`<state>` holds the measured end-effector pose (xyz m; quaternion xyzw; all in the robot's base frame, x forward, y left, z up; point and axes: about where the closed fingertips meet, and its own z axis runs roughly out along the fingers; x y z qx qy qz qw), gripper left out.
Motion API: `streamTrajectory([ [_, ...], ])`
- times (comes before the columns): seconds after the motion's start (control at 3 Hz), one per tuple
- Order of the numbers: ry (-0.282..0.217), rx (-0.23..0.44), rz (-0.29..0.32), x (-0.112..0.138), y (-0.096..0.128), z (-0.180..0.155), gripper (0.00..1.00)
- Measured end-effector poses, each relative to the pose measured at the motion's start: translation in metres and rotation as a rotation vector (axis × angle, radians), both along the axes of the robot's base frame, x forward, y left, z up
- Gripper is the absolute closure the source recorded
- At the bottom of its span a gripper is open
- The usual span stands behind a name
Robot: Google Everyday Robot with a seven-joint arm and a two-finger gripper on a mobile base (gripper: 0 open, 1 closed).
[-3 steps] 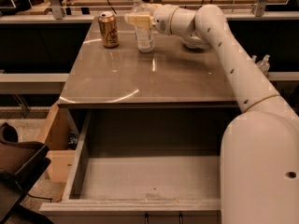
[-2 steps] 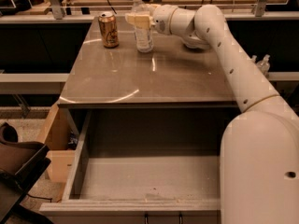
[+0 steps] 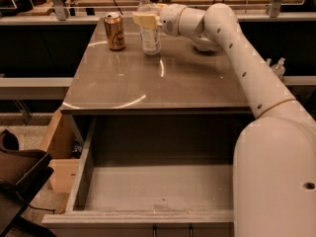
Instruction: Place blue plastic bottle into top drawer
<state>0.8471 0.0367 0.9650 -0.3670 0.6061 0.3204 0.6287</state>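
- Wooden worktops and metal rails are running across the background at 12 o'clock, beyond a dark gap behind the desk (image 3: 163, 83).
- The white arm (image 3: 247, 78) is rising from its bulky base at 4 o'clock and reaching across the desk toward 11 o'clock.
- The desk is showing a glossy grey-brown top that is catching curved light reflections.
- The top drawer (image 3: 158, 189) is hanging wide open at the desk's 6 o'clock edge, showing a flat grey bottom and grey sides.
- A wooden box (image 3: 55, 147) is sitting on the floor at 9 o'clock of the drawer, with a dark brown object (image 3: 19, 179) at 7 o'clock.
- The blue plastic bottle (image 3: 150, 39) is standing upright on the desk's far end, near 12 o'clock, with its white cap on, well apart from the drawer.
- A gold can (image 3: 115, 31) is standing upright at the bottle's 9 o'clock, near it but not touching.
- The gripper (image 3: 144, 19) is sitting at the bottle's shoulder, and its pale fingers (image 3: 139, 19) are closing around the bottle, one lying across its near side.
- Two small spray bottles (image 3: 279, 67) are peeking out at 3 o'clock, beyond the arm.
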Motion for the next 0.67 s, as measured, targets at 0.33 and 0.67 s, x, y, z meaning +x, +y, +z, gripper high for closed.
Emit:
streamTrajectory([
  [0.33, -0.001, -0.013, -0.032, -0.020, -0.014, 0.019, 1.00],
  [0.67, -0.031, 0.005, -0.121, -0.063, -0.045, 0.066, 1.00],
])
